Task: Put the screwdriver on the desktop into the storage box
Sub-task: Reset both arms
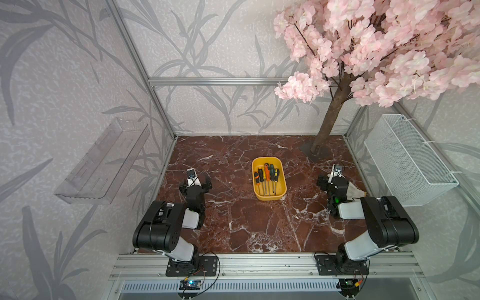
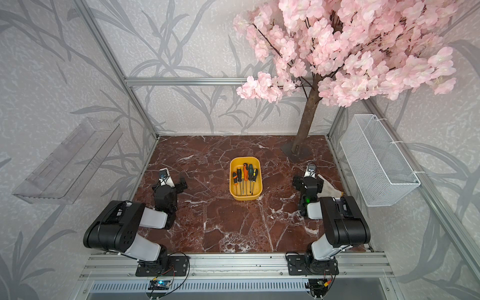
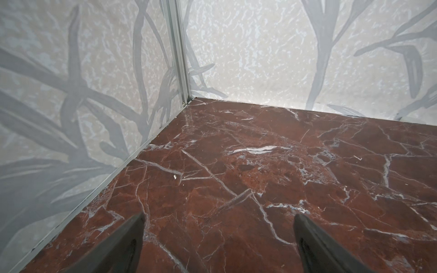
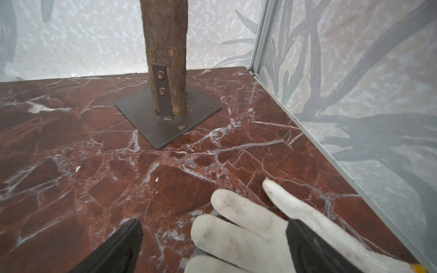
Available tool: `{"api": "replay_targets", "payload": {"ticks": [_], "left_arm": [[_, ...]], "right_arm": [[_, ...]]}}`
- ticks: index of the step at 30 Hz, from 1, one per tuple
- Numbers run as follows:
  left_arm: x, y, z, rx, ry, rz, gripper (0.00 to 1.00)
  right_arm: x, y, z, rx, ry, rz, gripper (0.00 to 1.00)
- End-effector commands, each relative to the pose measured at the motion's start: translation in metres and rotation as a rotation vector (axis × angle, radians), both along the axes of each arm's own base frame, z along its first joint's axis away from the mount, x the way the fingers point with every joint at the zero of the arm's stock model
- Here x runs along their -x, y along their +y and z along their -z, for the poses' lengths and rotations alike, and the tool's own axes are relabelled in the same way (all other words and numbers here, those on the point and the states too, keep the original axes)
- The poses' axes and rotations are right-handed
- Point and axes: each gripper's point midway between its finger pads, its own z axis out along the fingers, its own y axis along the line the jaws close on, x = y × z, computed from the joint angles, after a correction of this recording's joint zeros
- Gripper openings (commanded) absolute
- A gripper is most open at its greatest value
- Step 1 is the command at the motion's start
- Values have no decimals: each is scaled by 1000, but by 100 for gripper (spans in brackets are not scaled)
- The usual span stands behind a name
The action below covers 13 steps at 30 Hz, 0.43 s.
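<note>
Desktop [image 1: 233, 220] shows no loose screwdriver; six screwdrivers [image 1: 267, 174] lie in storage box [image 1: 255, 193]; left gripper [image 3: 218, 219] and right gripper [image 4: 214, 222] gape empty, so task judged complete.

Likely a lab: aluminium frame [image 1: 215, 81].

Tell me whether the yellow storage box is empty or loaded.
Loaded: several screwdrivers lie side by side inside the storage box, seen in both top views.
</note>
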Motion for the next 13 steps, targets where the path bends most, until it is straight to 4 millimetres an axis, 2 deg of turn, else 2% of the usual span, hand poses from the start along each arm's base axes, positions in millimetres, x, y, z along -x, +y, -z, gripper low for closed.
{"api": "replay_targets", "payload": {"ticks": [1, 13], "left_arm": [[-5, -4, -12, -6, -24, 27, 100], [-5, -4, -12, -11, -31, 24, 100]], "right_arm": [[-6, 11, -9, -1, -45, -47, 99], [-8, 18, -9, 6, -46, -85, 99]]}}
